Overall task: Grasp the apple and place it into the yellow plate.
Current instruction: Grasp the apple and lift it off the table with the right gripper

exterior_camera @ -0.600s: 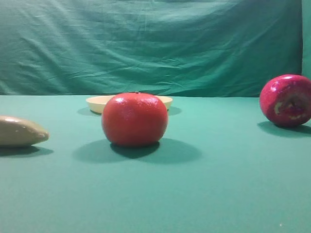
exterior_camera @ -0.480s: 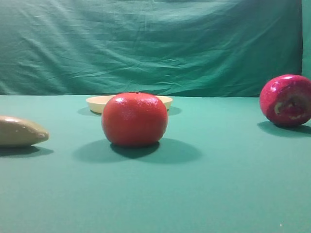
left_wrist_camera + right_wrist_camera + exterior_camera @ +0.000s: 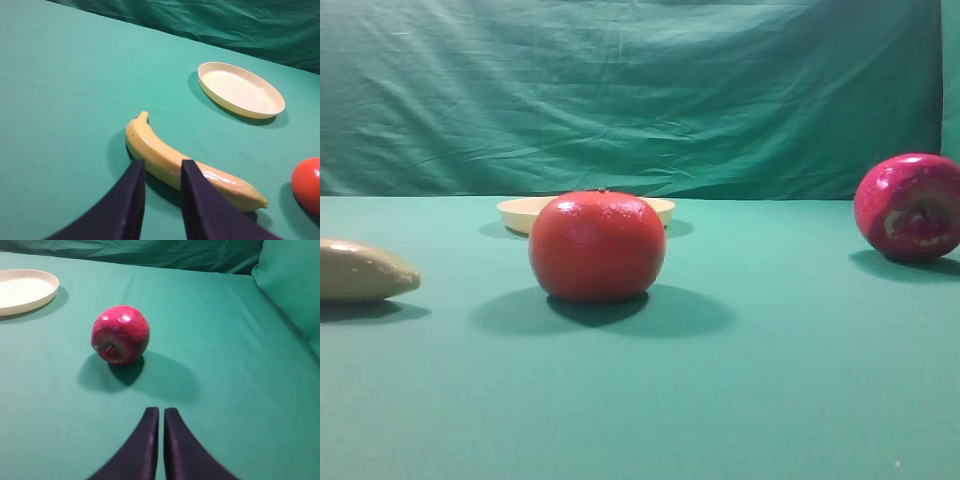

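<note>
The apple (image 3: 910, 207), glossy dark pinkish-red, lies at the far right of the green table, its pale dimple facing the exterior high camera. The right wrist view has the apple (image 3: 120, 334) ahead and a little left of my right gripper (image 3: 161, 412), well apart from it; that gripper is shut and holds nothing. The yellow plate (image 3: 520, 212) sits at the back, partly hidden behind a round fruit, and lies bare in both wrist views (image 3: 241, 90) (image 3: 22, 290). My left gripper (image 3: 161, 167) hovers over a banana with its fingers slightly apart and nothing between them.
A glossy red round fruit (image 3: 597, 247) stands mid-table in front of the plate and shows at the right edge of the left wrist view (image 3: 307, 184). A beige banana (image 3: 360, 270) (image 3: 220, 182) lies at the left. A green cloth backdrop (image 3: 640, 90) closes the rear.
</note>
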{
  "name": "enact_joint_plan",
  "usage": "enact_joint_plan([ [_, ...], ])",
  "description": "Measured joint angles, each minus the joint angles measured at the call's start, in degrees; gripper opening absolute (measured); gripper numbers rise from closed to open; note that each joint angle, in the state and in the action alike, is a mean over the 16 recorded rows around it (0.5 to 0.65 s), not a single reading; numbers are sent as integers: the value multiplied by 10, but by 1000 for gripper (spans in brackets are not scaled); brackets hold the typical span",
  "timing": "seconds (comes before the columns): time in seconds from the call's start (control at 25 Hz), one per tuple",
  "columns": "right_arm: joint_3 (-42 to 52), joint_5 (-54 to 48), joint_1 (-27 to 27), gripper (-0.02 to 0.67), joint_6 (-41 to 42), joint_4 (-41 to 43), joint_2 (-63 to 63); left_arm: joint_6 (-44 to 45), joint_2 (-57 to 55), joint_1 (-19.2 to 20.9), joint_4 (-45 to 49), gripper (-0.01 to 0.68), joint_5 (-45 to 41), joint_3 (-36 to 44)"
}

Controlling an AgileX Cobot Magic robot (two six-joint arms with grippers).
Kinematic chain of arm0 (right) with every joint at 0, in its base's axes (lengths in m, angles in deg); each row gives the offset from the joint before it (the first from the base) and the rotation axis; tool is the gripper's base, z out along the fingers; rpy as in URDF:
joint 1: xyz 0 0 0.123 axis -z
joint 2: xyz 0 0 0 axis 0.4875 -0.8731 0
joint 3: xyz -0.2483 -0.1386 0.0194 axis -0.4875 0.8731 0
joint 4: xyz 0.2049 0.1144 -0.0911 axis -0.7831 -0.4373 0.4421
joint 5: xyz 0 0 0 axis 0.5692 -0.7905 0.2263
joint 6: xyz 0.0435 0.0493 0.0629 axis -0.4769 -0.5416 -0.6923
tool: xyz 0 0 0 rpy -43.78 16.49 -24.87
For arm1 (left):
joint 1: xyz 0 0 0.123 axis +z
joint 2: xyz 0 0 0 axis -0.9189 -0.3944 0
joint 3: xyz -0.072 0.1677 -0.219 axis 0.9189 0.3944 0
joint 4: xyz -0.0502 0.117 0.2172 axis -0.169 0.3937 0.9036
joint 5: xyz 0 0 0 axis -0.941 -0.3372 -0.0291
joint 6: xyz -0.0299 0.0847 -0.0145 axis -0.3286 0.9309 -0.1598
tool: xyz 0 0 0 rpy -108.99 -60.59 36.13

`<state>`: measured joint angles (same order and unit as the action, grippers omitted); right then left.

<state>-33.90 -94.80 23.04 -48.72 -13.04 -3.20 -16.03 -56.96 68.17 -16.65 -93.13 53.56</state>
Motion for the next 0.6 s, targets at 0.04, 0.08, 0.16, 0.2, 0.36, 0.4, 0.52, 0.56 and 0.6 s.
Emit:
enact_joint_plan([
  [0.04, 0, 0, 0, 0, 0, 0, 0, 0, 0, 0, 0, 157, 0, 0],
  [0.08, 0, 0, 0, 0, 0, 0, 0, 0, 0, 0, 0, 157, 0, 0],
  [0.16, 0, 0, 0, 0, 0, 0, 0, 0, 0, 0, 0, 157, 0, 0],
  [0.2, 0, 0, 0, 0, 0, 0, 0, 0, 0, 0, 0, 157, 0, 0],
  [0.36, 0, 0, 0, 0, 0, 0, 0, 0, 0, 0, 0, 157, 0, 0],
  [0.4, 0, 0, 0, 0, 0, 0, 0, 0, 0, 0, 0, 157, 0, 0],
  [0.52, 0, 0, 0, 0, 0, 0, 0, 0, 0, 0, 0, 157, 0, 0],
  [0.56, 0, 1, 0, 0, 0, 0, 0, 0, 0, 0, 0, 157, 0, 0],
  [0.6, 0, 3, 0, 0, 0, -1, 0, 0, 0, 0, 0, 157, 0, 0],
])
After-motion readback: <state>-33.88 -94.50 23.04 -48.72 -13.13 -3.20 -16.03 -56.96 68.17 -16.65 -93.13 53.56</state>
